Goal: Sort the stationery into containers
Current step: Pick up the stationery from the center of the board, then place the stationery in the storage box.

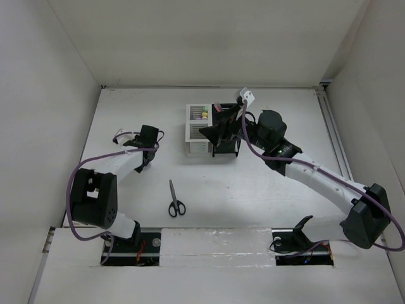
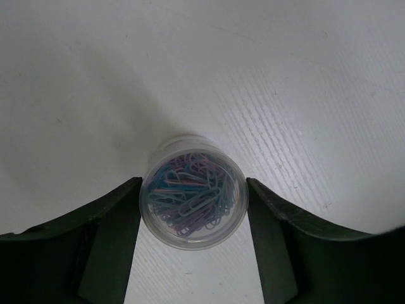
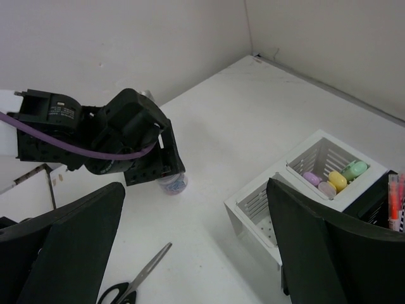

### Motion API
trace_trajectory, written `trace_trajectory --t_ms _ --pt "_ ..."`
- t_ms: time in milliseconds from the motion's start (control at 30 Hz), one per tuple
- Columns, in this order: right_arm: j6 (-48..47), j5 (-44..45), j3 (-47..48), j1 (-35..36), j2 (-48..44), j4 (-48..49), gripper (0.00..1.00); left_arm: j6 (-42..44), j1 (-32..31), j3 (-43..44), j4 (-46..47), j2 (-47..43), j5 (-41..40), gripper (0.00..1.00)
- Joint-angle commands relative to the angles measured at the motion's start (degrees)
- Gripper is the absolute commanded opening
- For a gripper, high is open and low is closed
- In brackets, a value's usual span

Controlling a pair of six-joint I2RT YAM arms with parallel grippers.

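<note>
L gripper [image 2: 193, 189]: fingers [image 2: 107, 237] sit right at both sides of a clear tub [image 2: 193, 202] full of coloured paper clips. The tub stands upright on the white table [image 2: 304, 82], at the centre of the L wrist cam. I can't tell if the fingers are actually squeezing it. R gripper [image 3: 195, 190] is spread wide w/ nothing between its fingers, and on my top cam it hangs over the organizers at mid-frame. On the R wrist cam the white organizer [image 3: 250, 218] is at lower right, and its far compartment holds pastel erasers [image 3: 335, 180]. The black organizer [image 1: 226, 149] sits right against it, w/ orange-pink pens [image 3: 393, 196] standing in it at the right edge of the R wrist cam. Scissors [image 1: 176, 201] lie flat on the table, low centre of the top cam, well apart from both boxes.
</note>
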Motion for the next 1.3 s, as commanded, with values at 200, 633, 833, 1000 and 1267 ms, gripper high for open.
trace_trajectory --t_ms 200,633,833,1000,1267 --pt "0.60 -0.23 -0.36 0.81 -2.82 3.70 1.00 0.08 0.16 -0.79 1.44 1.32 0.15 0.32" --pt "0.60 1.34 -0.88 0.81 -6.24 3.00 1.00 5.78 0.16 3.95 -1.82 -11.94 0.77 0.00" --pt "2.54 11.62 0.70 0.29 -9.93 -4.99 1.00 11.59 -6.51 15.28 -4.72 -15.73 -0.46 0.00" --pt "3.68 16.37 0.17 -1.47 -15.03 -8.34 1.00 20.09 -13.54 26.70 -5.42 -10.30 4.36 0.00" --pt "4.21 18.14 -0.36 -3.67 -20.13 -13.27 1.00 26.88 -20.31 36.82 -2.17 1.92 13.42 0.00"
